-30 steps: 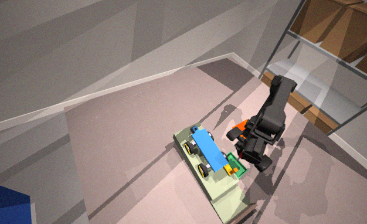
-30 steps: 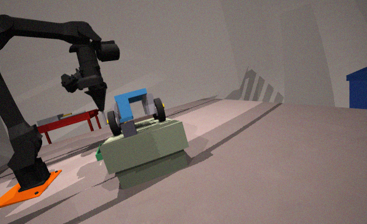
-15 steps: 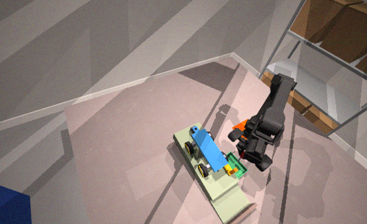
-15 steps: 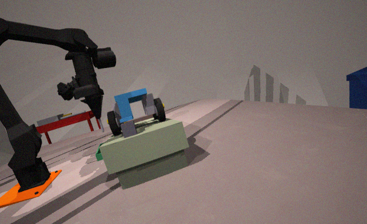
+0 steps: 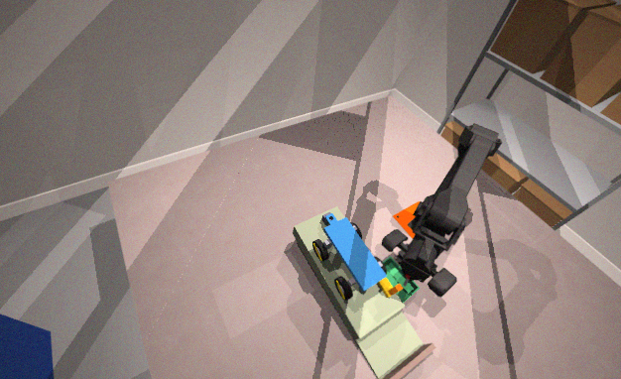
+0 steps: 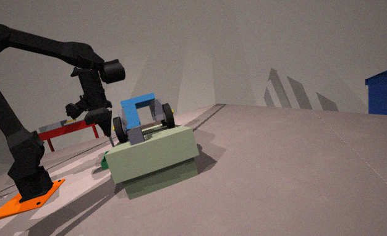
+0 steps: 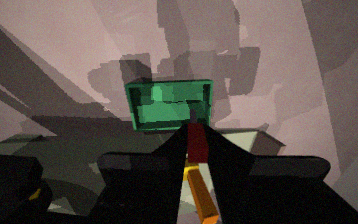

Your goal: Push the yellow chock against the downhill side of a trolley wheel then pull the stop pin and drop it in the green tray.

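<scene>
My gripper (image 5: 407, 278) (image 6: 109, 136) (image 7: 194, 128) is shut on the stop pin, its red head (image 7: 197, 147) between the fingertips and its grey shaft (image 6: 112, 142) (image 7: 193, 116) pointing down. In the wrist view the shaft overlaps the near right part of the green tray (image 5: 410, 294) (image 6: 104, 161) (image 7: 173, 81), below it. The blue trolley (image 5: 353, 253) (image 6: 130, 115) stands on the pale green ramp (image 5: 382, 315) (image 6: 157, 159). The yellow chock (image 5: 386, 287) with its orange handle (image 5: 397, 290) (image 7: 201, 196) is at the trolley's downhill end, on the tray side; wheel contact is hidden.
The tray lies on the floor close beside the ramp. The arm's orange base plate (image 5: 406, 218) (image 6: 7, 208) is near the ramp's uphill part. A red-framed table (image 6: 67, 130) stands behind the arm, and a shelf with boxes (image 5: 564, 91) stands at the wall.
</scene>
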Available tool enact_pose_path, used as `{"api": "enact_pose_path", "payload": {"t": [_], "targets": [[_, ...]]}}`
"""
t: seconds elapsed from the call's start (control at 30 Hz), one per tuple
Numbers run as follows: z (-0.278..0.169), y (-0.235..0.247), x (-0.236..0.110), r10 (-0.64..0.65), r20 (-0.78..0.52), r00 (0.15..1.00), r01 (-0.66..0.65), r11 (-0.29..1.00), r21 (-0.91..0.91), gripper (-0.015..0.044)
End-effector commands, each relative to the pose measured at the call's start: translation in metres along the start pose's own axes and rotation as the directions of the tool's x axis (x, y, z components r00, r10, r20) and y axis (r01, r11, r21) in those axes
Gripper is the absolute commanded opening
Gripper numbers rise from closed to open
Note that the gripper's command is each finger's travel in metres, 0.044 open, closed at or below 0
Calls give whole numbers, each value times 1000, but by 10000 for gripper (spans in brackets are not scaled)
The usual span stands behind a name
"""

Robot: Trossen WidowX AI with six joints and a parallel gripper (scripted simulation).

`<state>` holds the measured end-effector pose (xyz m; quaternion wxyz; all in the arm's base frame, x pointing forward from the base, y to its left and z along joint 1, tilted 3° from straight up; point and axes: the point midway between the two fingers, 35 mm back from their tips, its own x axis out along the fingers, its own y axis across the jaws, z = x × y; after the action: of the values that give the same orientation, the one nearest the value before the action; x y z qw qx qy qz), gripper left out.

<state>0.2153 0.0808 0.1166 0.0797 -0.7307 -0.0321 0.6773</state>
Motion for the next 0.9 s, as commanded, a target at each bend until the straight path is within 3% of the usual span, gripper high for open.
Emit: {"api": "enact_pose_path", "payload": {"t": [0.0, 0.23, 0.47, 0.87], "targets": [[1, -5, 12, -9, 5, 1000, 9, 1000, 0, 0], [2, -10, 26, -10, 5, 1000, 10, 1000, 0, 0], [2, -6, 26, -10, 5, 1000, 10, 1000, 0, 184], [2, 3, 27, -9, 5, 1000, 9, 1000, 0, 190]]}}
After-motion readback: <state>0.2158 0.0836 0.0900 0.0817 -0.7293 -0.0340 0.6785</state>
